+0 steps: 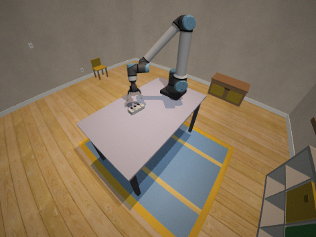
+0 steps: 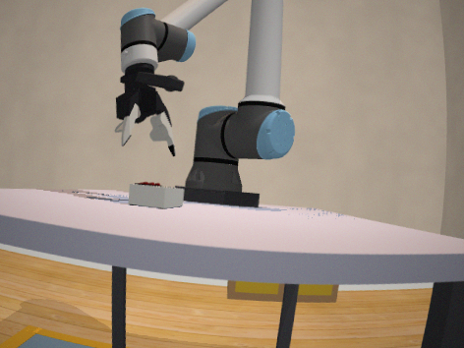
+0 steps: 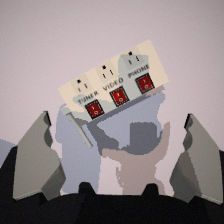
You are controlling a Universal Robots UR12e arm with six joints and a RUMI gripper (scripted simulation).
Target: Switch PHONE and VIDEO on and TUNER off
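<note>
A cream power strip (image 1: 137, 108) (image 2: 155, 195) (image 3: 112, 82) lies flat on the table (image 1: 134, 141) (image 2: 295, 237) with its switch face up. In the wrist view it shows three red rocker switches marked TUNER (image 3: 93, 109), VIDEO (image 3: 118, 96) and PHONE (image 3: 144, 82), with sockets above them. I cannot tell which switches are on. My gripper (image 1: 134, 92) (image 2: 146, 141) (image 3: 117, 113) is open and empty. It hangs above the strip, well clear of it, fingers pointing down.
The arm's base (image 1: 174, 90) (image 2: 221, 193) stands on the table behind the strip. A yellow chair (image 1: 98, 67), a wooden cabinet (image 1: 229, 88) and a shelf unit (image 1: 294, 195) stand on the floor, far from the table.
</note>
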